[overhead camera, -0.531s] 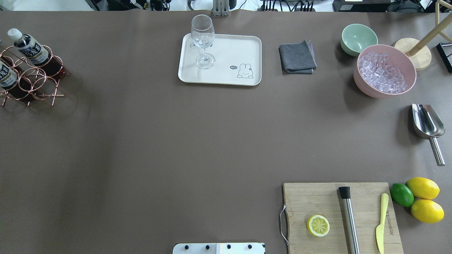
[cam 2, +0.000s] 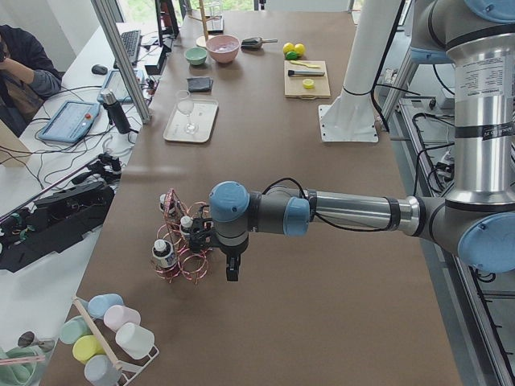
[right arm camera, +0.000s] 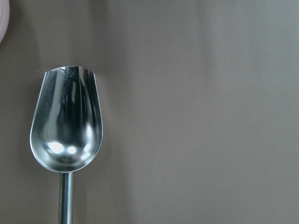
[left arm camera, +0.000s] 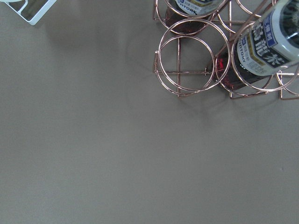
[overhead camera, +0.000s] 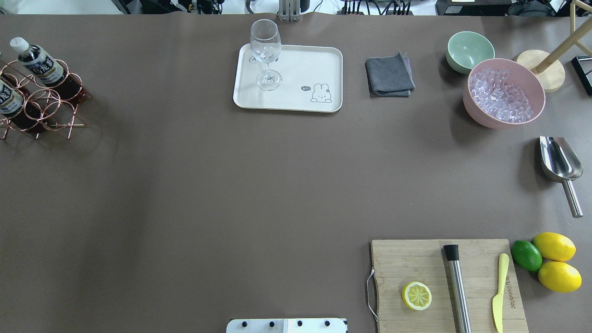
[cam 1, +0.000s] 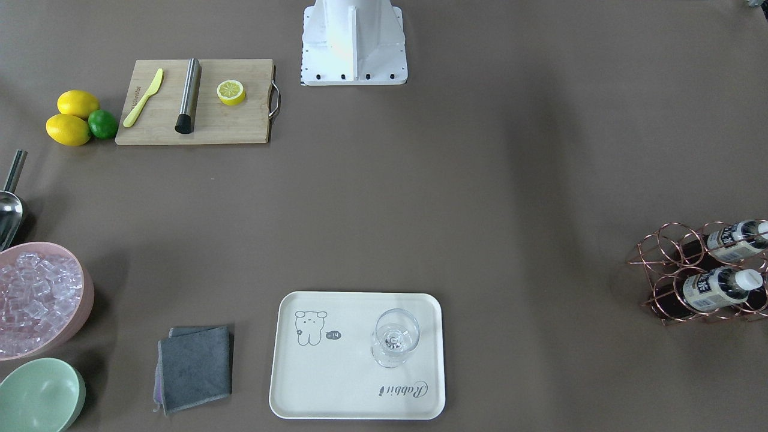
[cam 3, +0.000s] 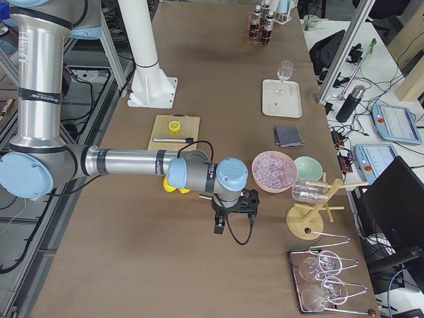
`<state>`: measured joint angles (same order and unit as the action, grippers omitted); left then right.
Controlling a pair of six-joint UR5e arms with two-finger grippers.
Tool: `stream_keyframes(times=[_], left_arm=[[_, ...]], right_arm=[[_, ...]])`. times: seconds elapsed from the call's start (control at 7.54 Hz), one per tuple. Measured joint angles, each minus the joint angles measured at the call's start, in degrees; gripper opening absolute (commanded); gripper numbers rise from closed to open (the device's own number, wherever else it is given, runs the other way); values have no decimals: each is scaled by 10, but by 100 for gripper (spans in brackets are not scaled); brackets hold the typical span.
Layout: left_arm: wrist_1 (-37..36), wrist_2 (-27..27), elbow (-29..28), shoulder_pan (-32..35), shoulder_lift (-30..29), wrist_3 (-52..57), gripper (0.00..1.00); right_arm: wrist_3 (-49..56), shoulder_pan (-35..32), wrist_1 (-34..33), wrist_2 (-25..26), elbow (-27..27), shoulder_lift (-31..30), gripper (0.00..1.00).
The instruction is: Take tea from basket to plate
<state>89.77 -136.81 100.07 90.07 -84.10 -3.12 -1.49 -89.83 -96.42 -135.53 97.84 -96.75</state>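
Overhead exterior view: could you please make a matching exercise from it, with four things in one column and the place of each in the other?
Things:
1. wine glass
2. lemon half
3. ice cubes
4. tea bottles

Places:
A. in the pink bowl
B. in the copper wire rack
C. on the cream tray
D. on the wooden cutting board

Pairs: 1-C, 2-D, 3-A, 4-B

Seen from overhead, the rose-gold wire basket [overhead camera: 44, 99] stands at the brown tabletop's [overhead camera: 208, 185] far left, holding clear plastic tea bottles [overhead camera: 40, 66] in its rings, while the cream rectangular tray [overhead camera: 305, 64] at far centre carries a clear wine glass [overhead camera: 266, 46], with a folded grey cloth [overhead camera: 389, 76] just right of it and a wooden cutting board [overhead camera: 407, 261] at near right.
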Motion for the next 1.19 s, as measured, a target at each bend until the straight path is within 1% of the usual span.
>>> stream_keyframes(times=[0.66, 1.19], left_arm=[[-1, 2, 15, 1, -12, -4, 98], [-2, 2, 15, 2, -13, -4, 98]], right_arm=[[5, -1, 0, 0, 0, 0, 100], [3, -1, 0, 1, -1, 1, 100]])
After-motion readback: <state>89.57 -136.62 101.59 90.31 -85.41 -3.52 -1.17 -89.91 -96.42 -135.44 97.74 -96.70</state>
